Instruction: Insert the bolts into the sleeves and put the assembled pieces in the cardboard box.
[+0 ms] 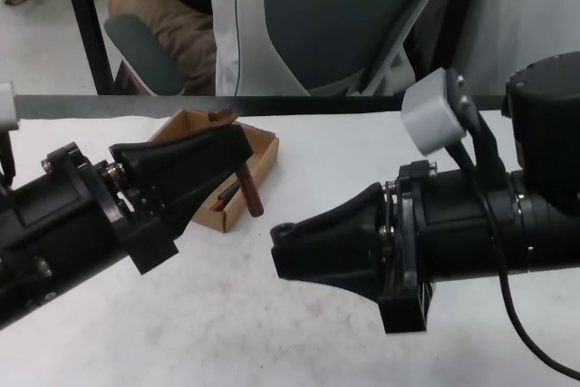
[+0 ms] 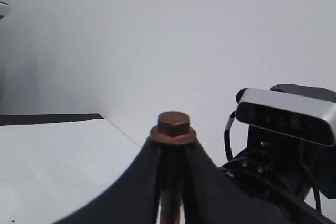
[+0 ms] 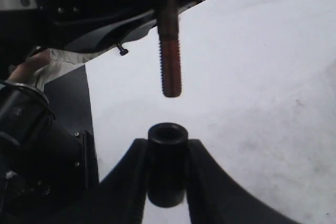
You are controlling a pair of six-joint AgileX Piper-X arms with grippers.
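Left wrist view: hex head of the bolt [image 2: 173, 126] sits atop my left gripper [image 2: 172, 153], whose fingers are clamped on the shank below it. Right wrist view adds what that one hides: the threaded tip hangs just above the sleeve [image 3: 167, 169], not touching its open mouth. The sleeve stands upright, pinched in my right gripper [image 3: 167, 153]. High view: both arms lie low over the bench [image 1: 272, 333], fingertips toward each other; cardboard box [image 1: 265, 156] just behind the bolt.

Rear overview; 2 wrist close-ups, apparently facing.
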